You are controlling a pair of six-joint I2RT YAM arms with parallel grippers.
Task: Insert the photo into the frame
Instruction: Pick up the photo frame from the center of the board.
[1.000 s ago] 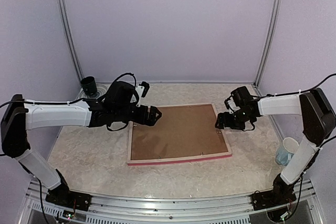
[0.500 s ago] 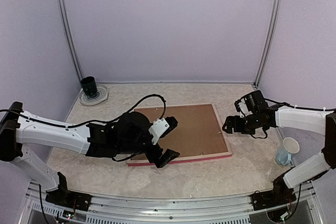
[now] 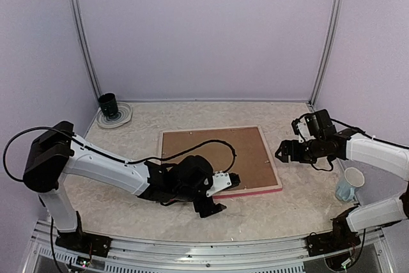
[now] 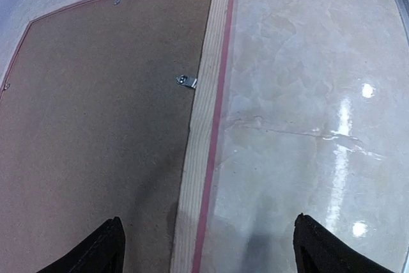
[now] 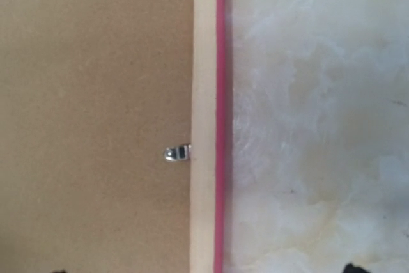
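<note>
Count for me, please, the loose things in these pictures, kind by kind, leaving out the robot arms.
Picture frames: 1, the frame, lying face down
Backing boards: 1, the brown backing board in it
Cups: 2, the dark cup and the pale mug
Plates: 1, the plate under the dark cup
Total: 5

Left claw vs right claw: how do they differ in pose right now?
Left claw sits at the near pink edge of the frame, straddling it; right claw is just off the frame's right edge. Left claw points along that near edge towards the right; right claw points left, at the frame. Shared: both open, both empty.
</note>
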